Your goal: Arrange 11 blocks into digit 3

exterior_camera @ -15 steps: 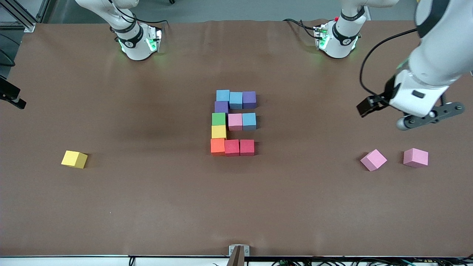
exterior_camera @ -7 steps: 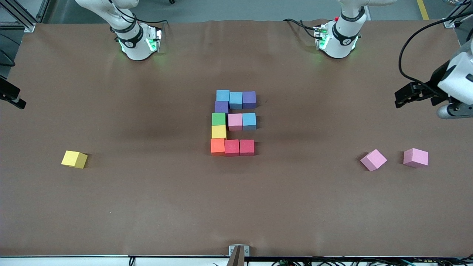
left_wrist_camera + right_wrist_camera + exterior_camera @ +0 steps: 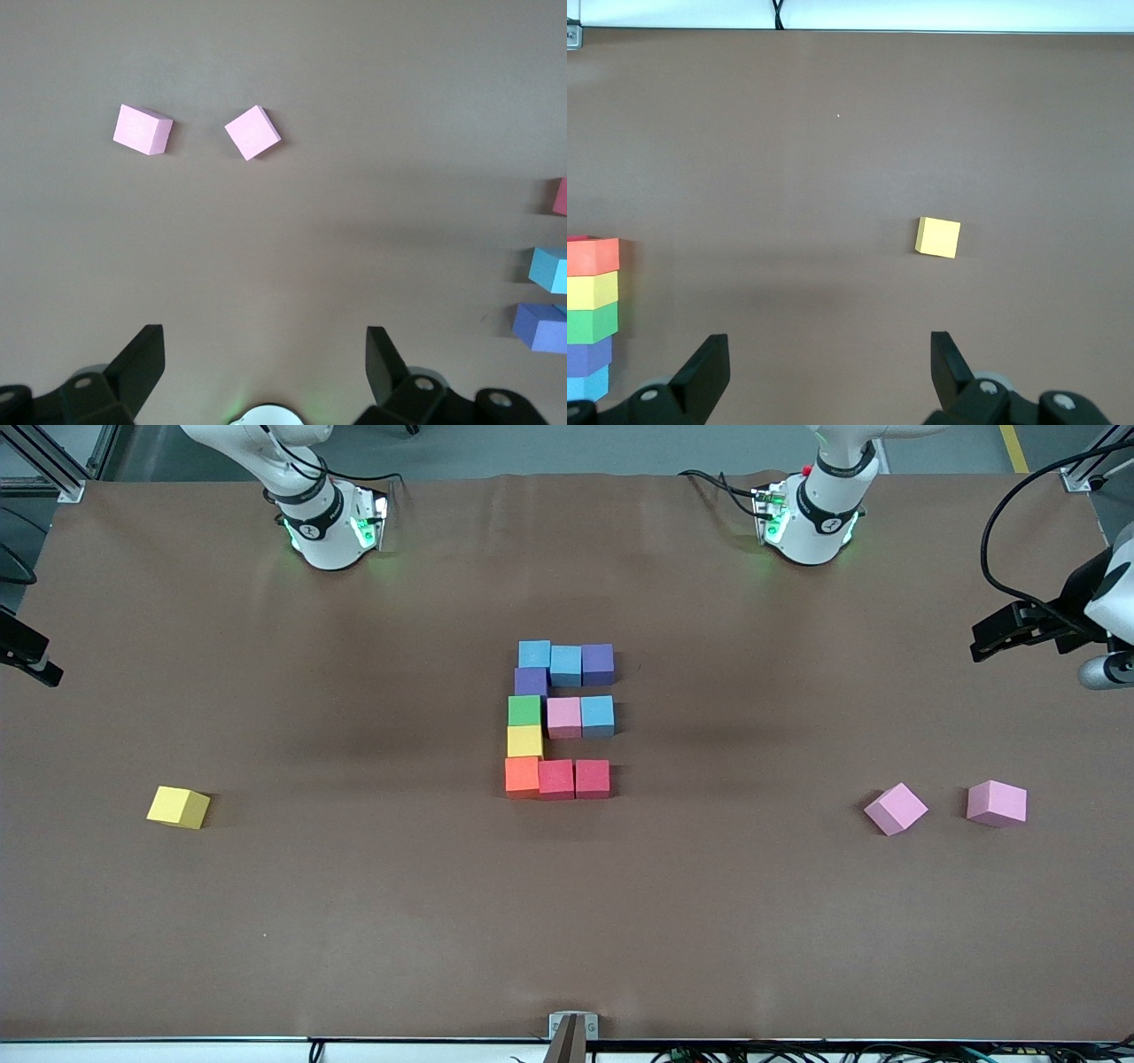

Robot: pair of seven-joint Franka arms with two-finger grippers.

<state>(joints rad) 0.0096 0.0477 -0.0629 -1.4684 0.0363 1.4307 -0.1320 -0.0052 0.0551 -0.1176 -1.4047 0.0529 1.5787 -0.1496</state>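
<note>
Brown surface (image 3: 354, 921): matte covering, wide bare stretches on every side of the digit 3 (image 3: 560, 720).
Digit 3: eleven touching blocks at the middle of the surface; three short bars joined by one column on the side toward the right arm's end.
Farthest bar: light blue block (image 3: 534, 654), light blue block, purple block (image 3: 598, 662).
Column: purple, green block (image 3: 524, 710), yellow block (image 3: 524, 740), orange block (image 3: 522, 774).
Middle bar: bright pink block (image 3: 563, 716) and a light blue one beside the green block.
Nearest bar: two red blocks (image 3: 574, 778) beside the orange block.
Loose yellow cube (image 3: 178, 807): well apart from the digit 3, toward the right arm's end, slightly nearer the camera.
Two pale pink cubes (image 3: 896, 808) (image 3: 997, 803): well apart from the digit 3, toward the left arm's end, near each other, not touching.
Left gripper (image 3: 264, 367): fingers spread wide, holding nothing, raised at the surface's edge at the left arm's end, looking down at the pale pink cubes.
Right gripper (image 3: 830, 370): fingers spread wide, holding nothing, raised at the surface's edge at the right arm's end.
</note>
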